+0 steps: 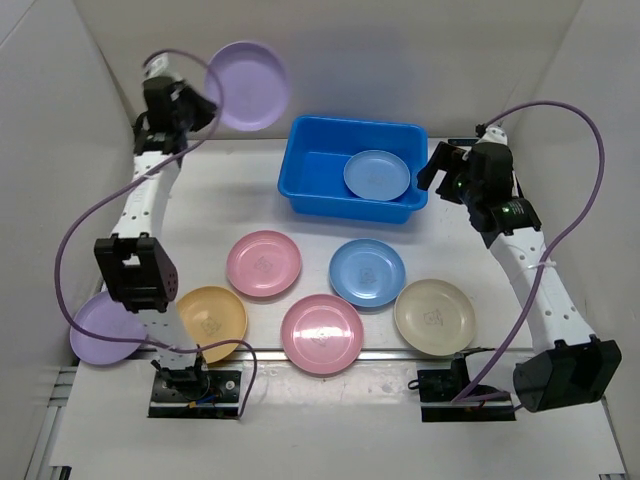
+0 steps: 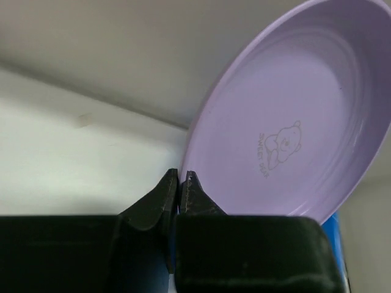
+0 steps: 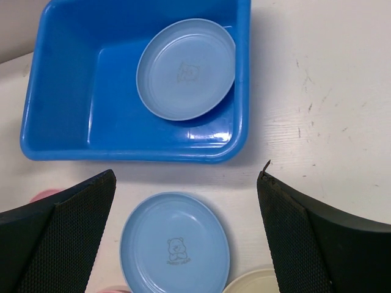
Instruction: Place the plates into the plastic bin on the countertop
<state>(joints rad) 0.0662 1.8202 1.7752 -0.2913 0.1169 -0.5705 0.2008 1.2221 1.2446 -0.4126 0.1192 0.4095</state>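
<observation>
My left gripper (image 1: 203, 108) is shut on the rim of a lilac plate (image 1: 250, 85), held tilted on edge above the back left of the countertop (image 1: 200, 200), left of the plastic bin (image 1: 305, 165). The left wrist view shows the fingertips (image 2: 182, 178) pinching that plate (image 2: 293, 122). One light blue plate (image 1: 377, 175) leans inside the bin. My right gripper (image 1: 440, 165) hangs open and empty at the bin's right end. Flat on the countertop lie two pink plates (image 1: 263, 263) (image 1: 322, 333), a light blue plate (image 1: 367, 272), an orange-yellow plate (image 1: 211, 320) and a cream plate (image 1: 434, 316).
Another lilac plate (image 1: 105, 330) sits at the front left edge, partly under the left arm. White walls close in the back and both sides. A metal rail (image 1: 380, 356) runs along the front. Purple cables (image 1: 590, 190) loop off both arms.
</observation>
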